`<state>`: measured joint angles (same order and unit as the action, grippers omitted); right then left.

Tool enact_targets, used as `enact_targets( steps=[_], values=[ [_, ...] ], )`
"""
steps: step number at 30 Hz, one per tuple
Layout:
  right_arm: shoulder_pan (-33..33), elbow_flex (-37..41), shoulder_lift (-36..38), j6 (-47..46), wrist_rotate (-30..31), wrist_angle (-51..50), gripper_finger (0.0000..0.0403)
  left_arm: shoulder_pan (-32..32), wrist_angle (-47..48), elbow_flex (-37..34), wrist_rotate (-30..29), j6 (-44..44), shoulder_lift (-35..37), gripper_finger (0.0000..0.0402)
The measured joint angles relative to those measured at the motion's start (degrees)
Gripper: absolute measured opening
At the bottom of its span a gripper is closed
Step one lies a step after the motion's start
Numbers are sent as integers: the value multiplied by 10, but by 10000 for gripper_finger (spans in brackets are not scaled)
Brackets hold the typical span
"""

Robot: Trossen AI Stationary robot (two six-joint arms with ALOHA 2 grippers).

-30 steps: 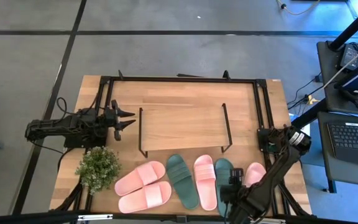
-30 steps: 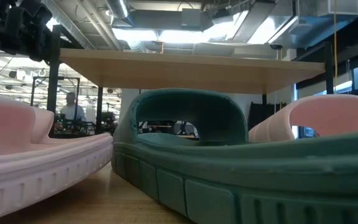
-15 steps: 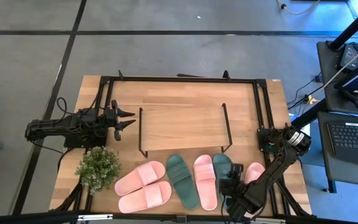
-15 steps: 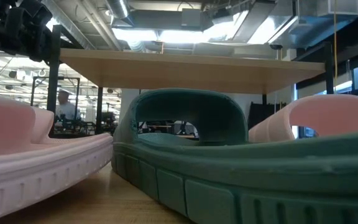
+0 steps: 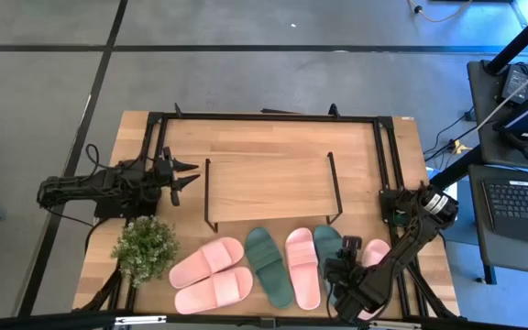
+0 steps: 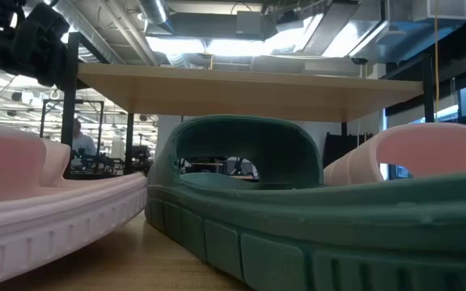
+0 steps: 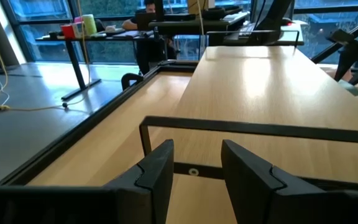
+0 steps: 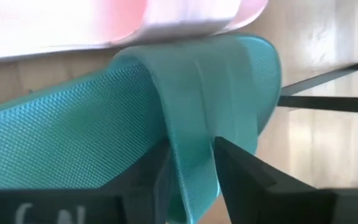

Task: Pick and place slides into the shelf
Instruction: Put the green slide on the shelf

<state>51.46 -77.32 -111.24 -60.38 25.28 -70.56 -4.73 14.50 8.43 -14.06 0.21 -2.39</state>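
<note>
While the left tool (image 5: 191, 177) waits narrowly parted, the right tool (image 8: 190, 180) is closing on a green slide's strap (image 8: 194, 93).

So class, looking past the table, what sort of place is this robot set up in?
Probably a robotics lab or workshop: exposed ceiling ducts, desks with equipment where a person sits, and a laptop beside the table.

Nothing legible anywhere; only faint pale marks, maybe "6 N", show on the dark right gripper body (image 8: 36, 214), too blurred to confirm.
</note>
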Motion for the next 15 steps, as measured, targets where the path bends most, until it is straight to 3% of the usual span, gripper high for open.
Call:
enact_targets(
  steps=[5,15],
  values=[
    [-6,0,0,9,33,-2,106,0,1,0,0,0,0,127],
    [-25,0,0,26,38,2,105,0,1,0,0,0,0,127]
  ],
)
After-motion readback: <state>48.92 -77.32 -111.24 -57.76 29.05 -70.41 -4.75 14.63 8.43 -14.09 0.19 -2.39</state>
